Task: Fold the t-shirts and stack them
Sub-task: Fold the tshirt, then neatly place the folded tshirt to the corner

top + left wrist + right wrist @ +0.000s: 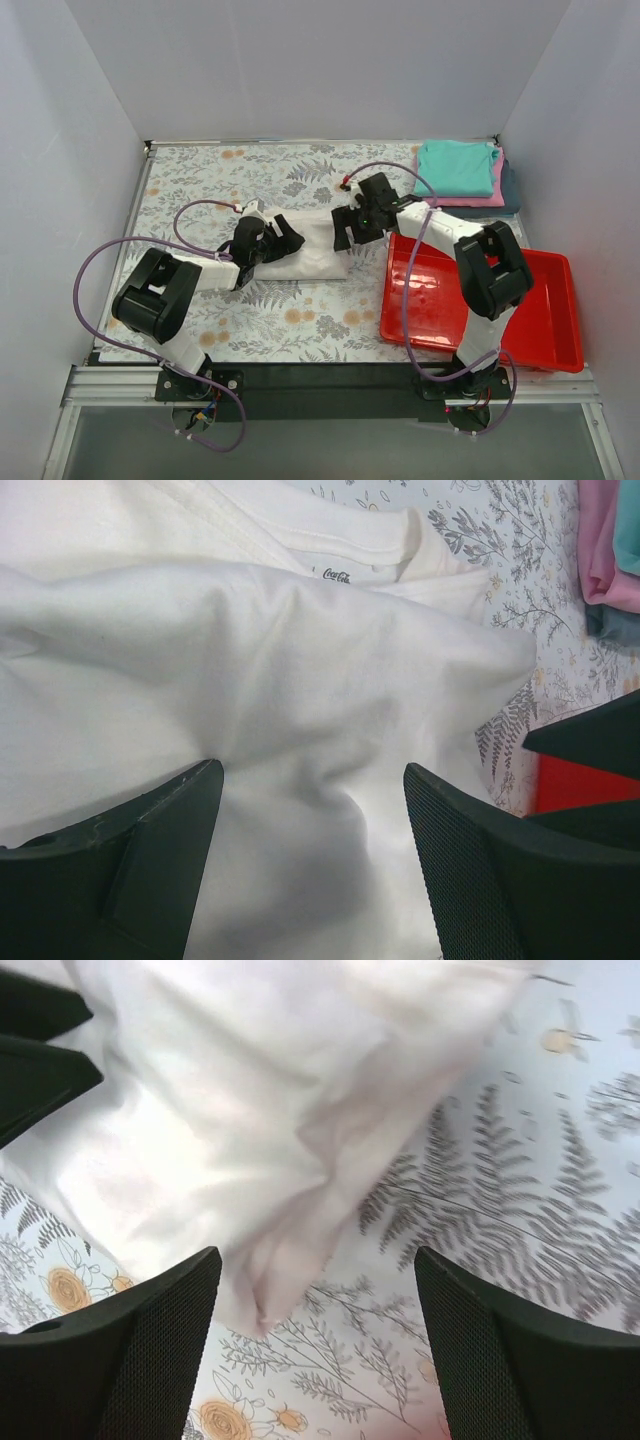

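The white t-shirt (312,256) lies folded into a small bundle at the table's middle. It fills the left wrist view (300,680), collar label showing, and its corner shows in the right wrist view (250,1120). My left gripper (285,238) is open over the shirt's left part (312,780). My right gripper (350,228) is open just above the shirt's right edge (315,1270). Folded teal (457,165), pink (480,199) and dark blue-grey (512,192) shirts are stacked at the back right.
A red plastic tray (540,330) sits at the front right, close to the right arm. The table has a floral cloth (200,190). White walls enclose the back and sides.
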### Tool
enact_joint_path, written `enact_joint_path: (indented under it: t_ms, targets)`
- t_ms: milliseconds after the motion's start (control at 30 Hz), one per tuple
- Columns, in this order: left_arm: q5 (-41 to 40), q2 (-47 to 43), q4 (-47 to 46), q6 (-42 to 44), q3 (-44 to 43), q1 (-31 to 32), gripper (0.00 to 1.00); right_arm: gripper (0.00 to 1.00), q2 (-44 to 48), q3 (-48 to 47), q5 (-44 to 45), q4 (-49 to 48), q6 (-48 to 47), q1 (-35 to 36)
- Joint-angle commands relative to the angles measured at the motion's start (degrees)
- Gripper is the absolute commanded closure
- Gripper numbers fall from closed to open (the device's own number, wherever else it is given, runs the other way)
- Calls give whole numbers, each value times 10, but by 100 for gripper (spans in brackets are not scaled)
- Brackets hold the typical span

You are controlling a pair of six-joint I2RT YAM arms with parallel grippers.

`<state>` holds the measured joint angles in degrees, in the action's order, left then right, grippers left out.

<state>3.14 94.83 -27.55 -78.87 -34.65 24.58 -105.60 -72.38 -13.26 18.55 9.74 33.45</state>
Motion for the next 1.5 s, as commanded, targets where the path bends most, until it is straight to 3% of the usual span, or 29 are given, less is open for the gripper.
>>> enact_joint_path:
  t_ms: [0,267,900,1100,1467]
  targets:
    - [-40,26,92,19,26,-12,31,28,42,21,-14,-48,36,-24]
    - [-32,27,79,13,35,-14,31,27,4,31,-56,-90,77,-25]
    - [3,19,46,-4,50,-14,31,26,-29,70,-44,-140,150,7]
    - [13,13,31,-8,63,-14,31,27,-36,107,-83,-235,208,24]
    - [34,5,11,-20,71,-14,31,27,-93,51,-78,-261,230,75]
